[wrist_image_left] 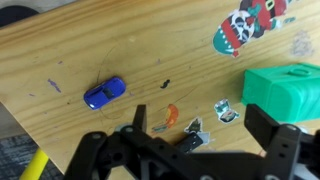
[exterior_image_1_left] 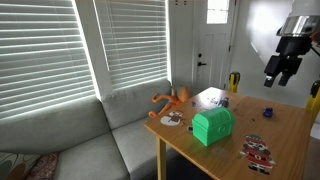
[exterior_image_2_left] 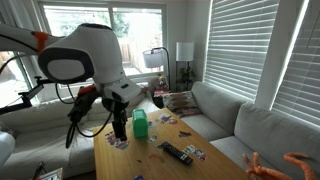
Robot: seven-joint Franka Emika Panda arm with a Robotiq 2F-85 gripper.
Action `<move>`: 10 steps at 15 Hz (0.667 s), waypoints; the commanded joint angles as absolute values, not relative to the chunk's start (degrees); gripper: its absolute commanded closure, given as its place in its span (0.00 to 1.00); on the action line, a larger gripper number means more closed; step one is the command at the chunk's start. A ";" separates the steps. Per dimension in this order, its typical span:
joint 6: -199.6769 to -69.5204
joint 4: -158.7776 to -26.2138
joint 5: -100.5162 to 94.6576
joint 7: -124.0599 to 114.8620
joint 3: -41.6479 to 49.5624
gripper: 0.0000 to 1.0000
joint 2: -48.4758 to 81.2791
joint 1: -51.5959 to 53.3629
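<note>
Wrist view, car: a small blue toy car (wrist_image_left: 105,93) of glossy plastic with a rounded body lies on the worktop (wrist_image_left: 120,40), left of the gripper (wrist_image_left: 200,135) and apart from it.
Wrist view, axis: the car's long axis runs on a slant from lower left to upper right; which end is the front cannot be told.
Wrist view, fingers: the black fingers (wrist_image_left: 136,122) stand wide apart and hold nothing, above the wood.
Wrist view, near things: a small orange scrap (wrist_image_left: 171,114) lies between the fingers, a green plastic box (wrist_image_left: 285,85) lies to the right, and a red and white figure sticker (wrist_image_left: 250,22) lies at the top.
Exterior view, car: in an exterior view the car (exterior_image_1_left: 267,112) is a small blue spot on the worktop (exterior_image_1_left: 290,135), below the raised gripper (exterior_image_1_left: 280,76).
Exterior view, surface: light brown wood carries the green box (exterior_image_1_left: 213,126) and an orange long-armed toy (exterior_image_1_left: 172,100).
Exterior view, room: a grey sofa (exterior_image_1_left: 90,140) stands under white slatted blinds (exterior_image_1_left: 50,50), with a white door (exterior_image_1_left: 212,50) behind.
Exterior view, arm side: in an exterior view the gripper (exterior_image_2_left: 120,133) hangs just beside the green box (exterior_image_2_left: 141,124), a black remote control (exterior_image_2_left: 177,153) lies on the worktop (exterior_image_2_left: 160,165), and the car cannot be made out.
</note>
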State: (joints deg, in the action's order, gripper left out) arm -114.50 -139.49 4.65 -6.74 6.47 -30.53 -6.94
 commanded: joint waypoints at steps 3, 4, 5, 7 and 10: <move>-121.11 -139.91 3.78 -15.17 3.74 0.00 -26.57 -8.82; -121.88 -140.02 3.64 -15.97 3.40 0.00 -25.66 -8.89; -121.88 -140.00 3.64 -15.86 3.40 0.00 -25.32 -8.83; -121.87 -139.98 3.65 -15.75 3.49 0.00 -25.53 -8.85; -121.87 -139.95 3.66 -15.73 3.53 0.00 -25.79 -8.87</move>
